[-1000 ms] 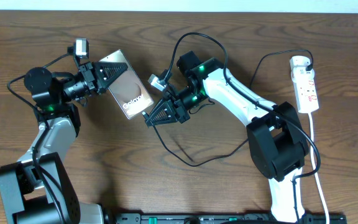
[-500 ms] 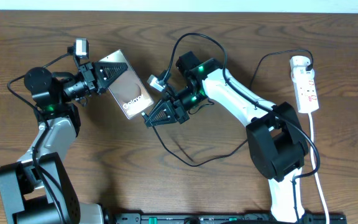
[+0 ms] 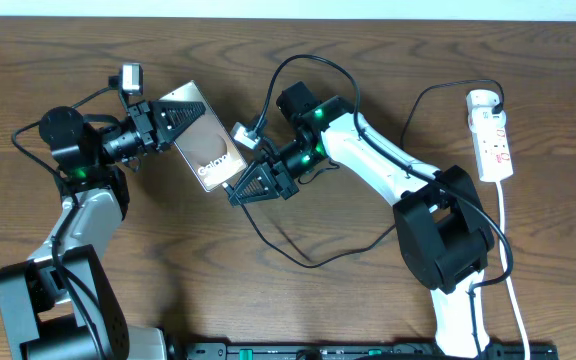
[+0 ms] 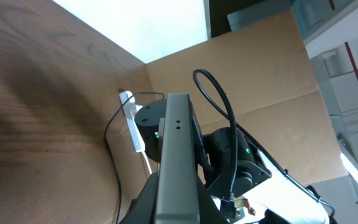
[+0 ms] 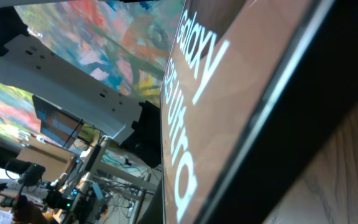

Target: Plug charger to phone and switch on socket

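Two closed grips matter: left gripper [image 3: 173, 122] pinches the phone [image 3: 208, 150] tilted above the table [image 3: 218, 295], so right gripper [image 3: 243, 190], shut apparently on the charger [image 3: 309, 262] tip beside the phone's lower edge, should align squarely before pushing.

Dark wood-grain table [image 3: 268, 300] spreading across the floor of view, white wall [image 3: 368, 8] running along far edge, brown cardboard panels [image 4: 260, 68] standing beyond, bright light glaring above, colourful painting [image 5: 104, 37] showing behind.

Close view: phone [image 5: 229, 106] fills about the right half of the frame, tilted — white "Galaxy" lettering legible on its face; dark edge alongside; wooden table [image 5: 353, 180] lower right.
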Available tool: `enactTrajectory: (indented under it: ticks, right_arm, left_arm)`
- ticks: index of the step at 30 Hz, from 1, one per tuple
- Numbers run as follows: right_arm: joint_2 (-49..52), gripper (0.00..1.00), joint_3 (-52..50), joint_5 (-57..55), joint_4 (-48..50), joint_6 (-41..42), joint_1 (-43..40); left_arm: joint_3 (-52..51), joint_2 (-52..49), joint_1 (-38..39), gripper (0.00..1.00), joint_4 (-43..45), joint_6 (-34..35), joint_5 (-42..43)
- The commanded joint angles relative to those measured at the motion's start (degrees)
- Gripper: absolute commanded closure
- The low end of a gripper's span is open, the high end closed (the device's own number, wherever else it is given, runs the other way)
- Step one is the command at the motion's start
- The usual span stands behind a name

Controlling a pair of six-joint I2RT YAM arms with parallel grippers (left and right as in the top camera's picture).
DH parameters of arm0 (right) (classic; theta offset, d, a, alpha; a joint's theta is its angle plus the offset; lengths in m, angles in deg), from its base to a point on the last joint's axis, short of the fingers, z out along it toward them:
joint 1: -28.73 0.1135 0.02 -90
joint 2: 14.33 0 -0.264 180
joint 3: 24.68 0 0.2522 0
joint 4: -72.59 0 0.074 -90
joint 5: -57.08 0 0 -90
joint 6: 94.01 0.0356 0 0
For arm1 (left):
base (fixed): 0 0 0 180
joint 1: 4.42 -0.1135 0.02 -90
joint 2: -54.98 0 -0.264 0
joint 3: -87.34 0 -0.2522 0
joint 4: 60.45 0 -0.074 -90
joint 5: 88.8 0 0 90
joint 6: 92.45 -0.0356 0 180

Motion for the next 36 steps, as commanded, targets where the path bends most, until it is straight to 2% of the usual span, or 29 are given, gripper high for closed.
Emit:
enactTrajectory:
  ticks: [1,7,36]
  right_arm:
    - [-0.68,0.99,-0.15,0.63,0.04,0.87,0.28]
    - [-0.68,0.99,-0.15,0.61,0.04,0.85,0.28]
    - [-0.68,0.99,-0.15,-0.42,-0.04,0.85,0.28]
  left_arm:
    - [0.98,0.83,0.07,0.93,0.46,-1.60,0.94]
    - [0.98,0.83,0.07,0.93,0.46,-3.52,0.92]
    - [0.94,0.83,-1.86,0.93,0.22,-3.54,2.91]
